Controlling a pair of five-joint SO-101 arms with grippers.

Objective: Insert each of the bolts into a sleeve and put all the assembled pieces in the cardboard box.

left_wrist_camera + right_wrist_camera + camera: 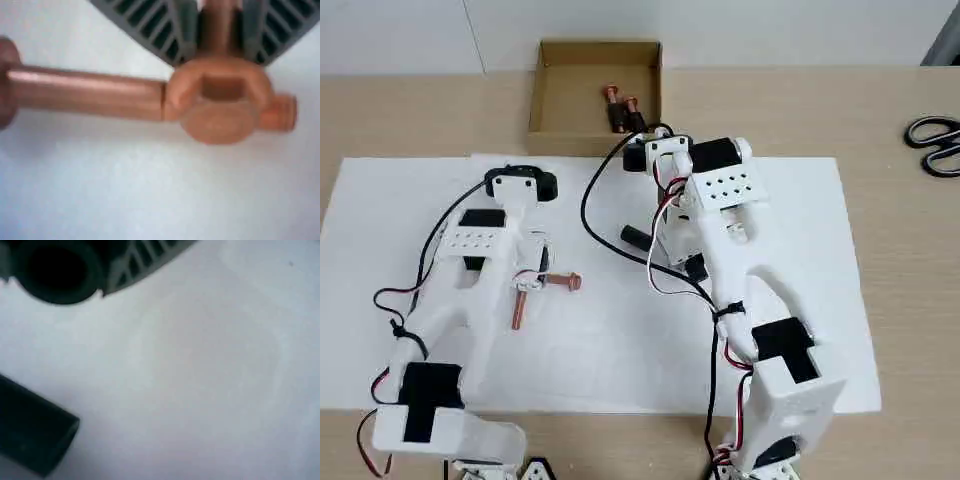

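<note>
My left gripper (534,272) is shut on a copper bolt (220,107), whose shaft runs up between the grey ribbed fingers (150,30). A second copper bolt (85,95) lies on the white sheet and crosses right behind the held one. In the high view the two bolts (560,282) (520,310) meet below the left gripper. My right gripper (685,255) is shut on a black sleeve (55,270), seen end-on beside a ribbed finger (135,260). Another black sleeve (30,440) (635,237) lies loose on the sheet beside it. The cardboard box (550,100) at the back holds assembled pieces (620,108).
A white paper sheet (620,340) covers the work area on the wooden table. Scissors (935,145) lie at the far right edge. Black cables (600,220) loop between the two arms. Open paper lies in front, between the arm bases.
</note>
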